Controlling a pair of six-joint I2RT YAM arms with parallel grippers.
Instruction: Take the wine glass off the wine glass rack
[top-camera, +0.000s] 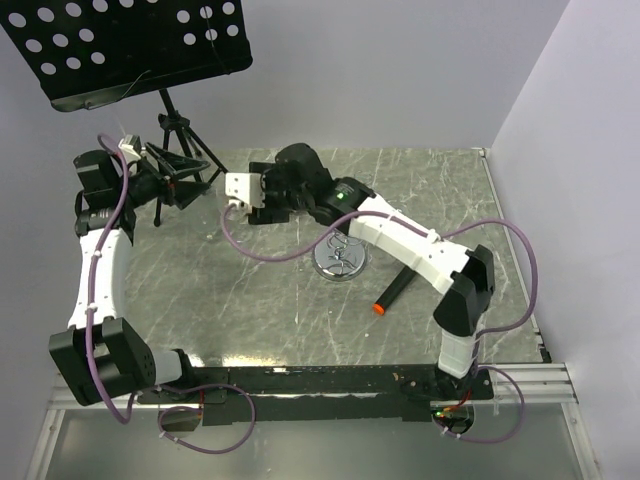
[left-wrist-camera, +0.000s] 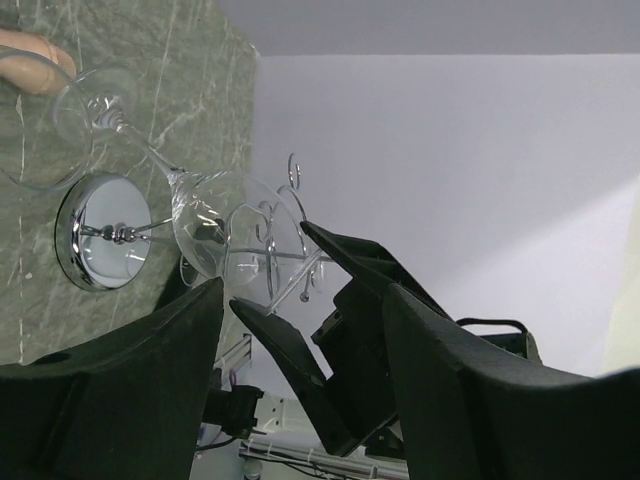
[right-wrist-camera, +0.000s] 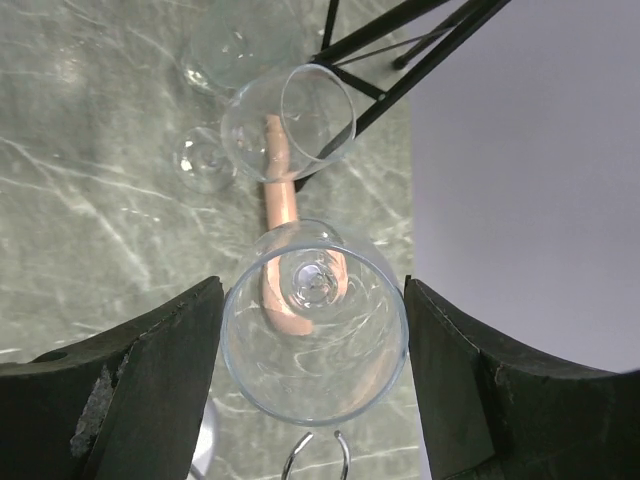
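Observation:
In the right wrist view my right gripper (right-wrist-camera: 312, 300) is shut on the bowl of a clear wine glass (right-wrist-camera: 315, 370). Both fingers press its sides, and its rim faces the camera with the foot pointing down at the table. A wire hook of the wine glass rack (right-wrist-camera: 315, 455) shows just under the rim. From above, the rack's chrome disc base (top-camera: 340, 262) stands mid-table, with the right gripper (top-camera: 240, 205) to its left. The left wrist view shows the glass (left-wrist-camera: 215, 235) in front of the rack (left-wrist-camera: 100, 230). My left gripper (left-wrist-camera: 305, 290) is open and empty, by the tripod (top-camera: 185, 170).
Two more wine glasses (right-wrist-camera: 290, 125) (right-wrist-camera: 235, 40) and a peach-coloured object (right-wrist-camera: 280, 200) are on the table below the held glass. The black music stand (top-camera: 140, 40) stands at the back left. A black marker with an orange tip (top-camera: 395, 293) lies right of the rack.

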